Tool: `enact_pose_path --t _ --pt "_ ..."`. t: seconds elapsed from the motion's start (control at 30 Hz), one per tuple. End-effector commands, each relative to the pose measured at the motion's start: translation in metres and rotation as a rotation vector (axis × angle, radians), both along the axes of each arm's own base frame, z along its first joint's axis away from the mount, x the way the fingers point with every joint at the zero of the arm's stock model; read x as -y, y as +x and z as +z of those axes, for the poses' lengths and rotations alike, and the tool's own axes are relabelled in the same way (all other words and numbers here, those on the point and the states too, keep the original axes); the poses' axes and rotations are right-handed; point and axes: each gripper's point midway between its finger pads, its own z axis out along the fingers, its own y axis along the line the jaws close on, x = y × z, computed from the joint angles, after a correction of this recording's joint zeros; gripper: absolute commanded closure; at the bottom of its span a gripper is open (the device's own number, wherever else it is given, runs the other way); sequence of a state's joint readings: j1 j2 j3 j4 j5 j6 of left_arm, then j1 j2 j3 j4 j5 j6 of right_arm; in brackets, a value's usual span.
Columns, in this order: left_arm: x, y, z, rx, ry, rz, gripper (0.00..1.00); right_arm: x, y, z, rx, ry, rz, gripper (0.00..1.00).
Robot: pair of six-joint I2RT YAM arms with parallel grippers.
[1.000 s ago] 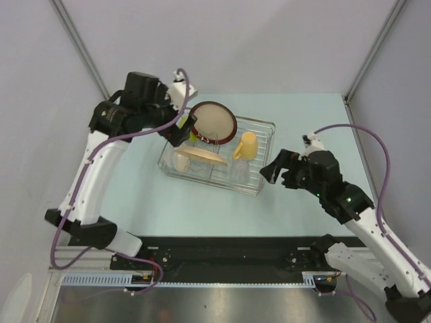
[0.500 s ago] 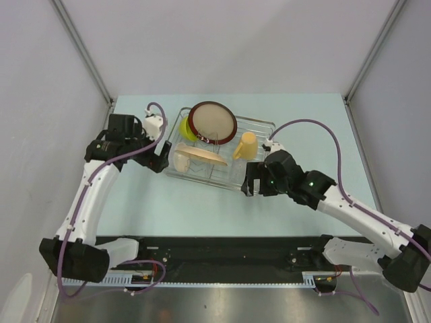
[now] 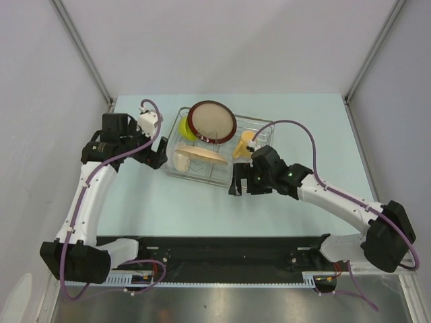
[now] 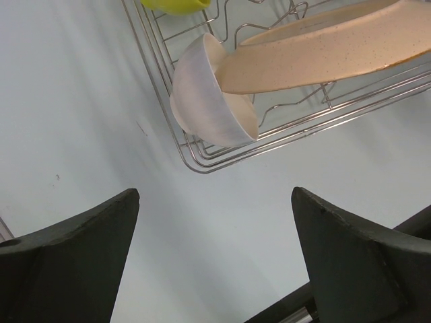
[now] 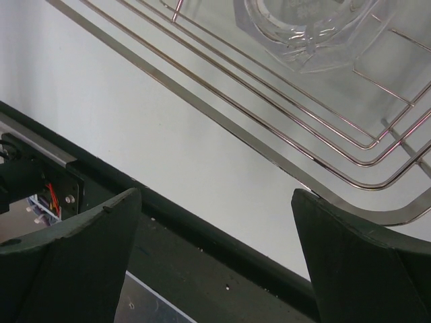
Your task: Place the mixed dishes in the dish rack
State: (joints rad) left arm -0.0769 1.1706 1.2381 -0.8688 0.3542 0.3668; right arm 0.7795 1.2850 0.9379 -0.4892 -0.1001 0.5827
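Caught late in loading: red-rimmed plate (image 3: 211, 120), green bowl (image 3: 184, 127), white bowl (image 4: 209, 94), speckled plate (image 3: 202, 155), mug (image 3: 244, 145) and glass (image 5: 303, 27) all inside the rack (image 3: 219, 171) on the desk (image 3: 202, 208). Held left jaws beside the rack, right jaws at its near edge, both wide open, empty. Likely needed only withdrawal.

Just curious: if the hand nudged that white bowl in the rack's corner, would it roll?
Probably it would rock: the white bowl lies on its side in the dish rack. It looks glazed, so likely stiff and slippery. The beige plate overlapping its rim might shift too.
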Motion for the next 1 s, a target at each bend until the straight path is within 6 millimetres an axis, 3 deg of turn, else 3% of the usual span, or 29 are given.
enact_pose_path --t 0.0,0.33,0.57,0.7,0.73,0.97 --pt "0.002 0.004 0.018 0.069 -0.028 -0.016 0.00 0.009 0.040 0.004 0.123 -0.014 -0.056 0.00" --pt "0.002 0.002 0.018 0.070 -0.034 -0.011 0.00 0.033 0.082 0.006 0.196 -0.022 -0.126 0.00" --pt "0.003 -0.001 0.018 0.063 -0.050 -0.004 0.00 0.051 0.096 0.016 0.227 -0.013 -0.170 0.00" --pt "0.005 -0.004 0.022 0.062 -0.066 -0.003 0.00 0.064 0.087 0.045 0.260 0.008 -0.180 0.00" --pt "0.005 -0.005 0.022 0.060 -0.071 -0.001 0.00 0.066 0.081 0.061 0.293 0.030 -0.175 0.00" --pt "0.008 -0.016 0.022 0.070 -0.098 0.002 0.00 0.086 0.028 0.078 0.304 -0.040 -0.181 0.00"
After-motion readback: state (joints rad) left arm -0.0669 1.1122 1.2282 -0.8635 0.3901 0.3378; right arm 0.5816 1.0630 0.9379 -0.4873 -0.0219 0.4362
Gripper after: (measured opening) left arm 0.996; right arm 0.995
